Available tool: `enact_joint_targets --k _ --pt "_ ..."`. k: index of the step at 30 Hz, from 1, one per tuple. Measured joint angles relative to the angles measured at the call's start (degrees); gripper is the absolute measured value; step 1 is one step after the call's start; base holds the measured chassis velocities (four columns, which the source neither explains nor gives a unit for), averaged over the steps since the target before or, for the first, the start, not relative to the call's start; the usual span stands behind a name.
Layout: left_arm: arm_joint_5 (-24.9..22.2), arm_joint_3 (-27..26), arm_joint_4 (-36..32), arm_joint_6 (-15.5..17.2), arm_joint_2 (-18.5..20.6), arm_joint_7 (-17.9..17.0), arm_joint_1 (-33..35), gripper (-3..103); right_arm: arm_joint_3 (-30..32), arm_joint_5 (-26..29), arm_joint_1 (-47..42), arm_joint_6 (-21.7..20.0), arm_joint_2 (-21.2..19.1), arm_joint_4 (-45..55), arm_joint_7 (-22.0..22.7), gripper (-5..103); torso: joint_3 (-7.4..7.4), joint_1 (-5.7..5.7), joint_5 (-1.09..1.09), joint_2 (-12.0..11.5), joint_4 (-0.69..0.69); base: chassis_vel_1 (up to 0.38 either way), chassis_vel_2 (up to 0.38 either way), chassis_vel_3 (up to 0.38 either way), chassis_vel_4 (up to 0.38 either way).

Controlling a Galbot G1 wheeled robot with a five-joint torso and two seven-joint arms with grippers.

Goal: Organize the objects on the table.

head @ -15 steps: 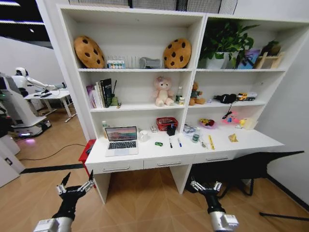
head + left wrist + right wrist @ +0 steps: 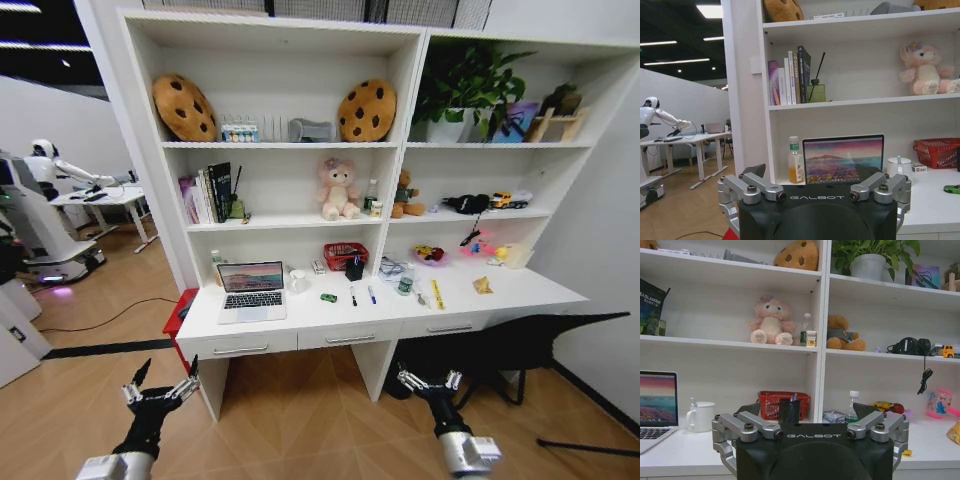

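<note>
While both arms were held up over the wooden floor, the long white counter [image 2: 500, 290] with its three drawers stood ahead of and below them, joined to the tall white shelving [image 2: 410, 150]. The left pincer [image 2: 160, 392] was held in front of the counter's left end with its fingers spread wide and nothing between them. The right pincer [image 2: 428, 381] was in front of the counter's right half, just as wide open and empty.

Beyond and below the left pincer, the silver laptop [image 2: 251, 290] sat open on the counter, its screen lit. A red basket [image 2: 343, 255] stood farther back against the shelving, between the two pincers. Nearly straight beyond the right pincer, the small clear bottle [image 2: 405, 284] with its green label stood upright, and the yellow packet [image 2: 437, 294] lay just to its right. Slightly left of that pincer's line, the black pen [image 2: 352, 296] and blue pen [image 2: 371, 294] lay side by side, apart from each other. Left of them sat the tiny green toy car [image 2: 328, 297], all well clear of both pincers.
</note>
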Motion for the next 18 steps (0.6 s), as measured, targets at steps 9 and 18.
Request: enact_joint_targets --k 9,18 --pt "0.67 0.43 0.39 0.00 -0.48 0.17 0.00 98 1.35 0.71 0.02 -7.23 -1.33 2.86 0.11 100 0.00 0.00 0.00 0.00 -0.01 0.000 0.000 0.000 0.000" --pt "0.83 0.47 0.58 0.10 -0.45 0.22 -0.02 98 0.91 2.18 0.26 -4.04 -1.31 2.86 -0.69 100 0.00 0.00 -0.01 0.00 0.00 0.000 0.000 0.000 0.000"
